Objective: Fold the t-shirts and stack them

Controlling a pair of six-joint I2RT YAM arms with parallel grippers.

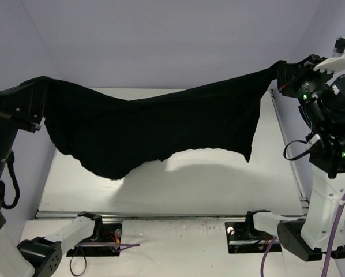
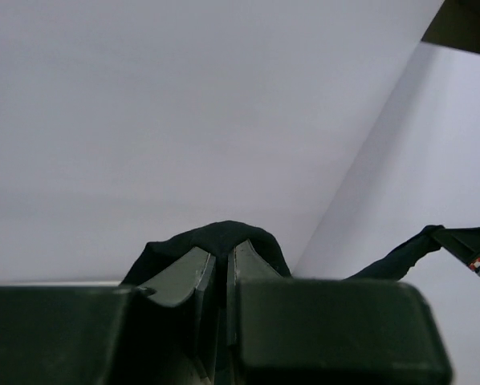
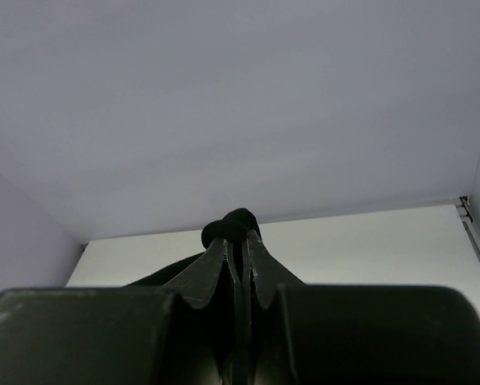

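From above, one black t-shirt (image 1: 155, 124) of soft matte cloth hangs stretched in the air over the white tabletop (image 1: 218, 184), sagging in a rippled curve between the two arms. The left tool (image 1: 40, 92) pinches one end and the right tool (image 1: 283, 78) the other.

In the left wrist view, two dark wedge-shaped fingers (image 2: 184, 277) are clenched on a bunched fold of the cloth.

In the right wrist view, two tapered fingers (image 3: 204, 277) clamp a small black knot of the fabric.

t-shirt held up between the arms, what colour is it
Plain black t-shirt; clearest in the top external view.
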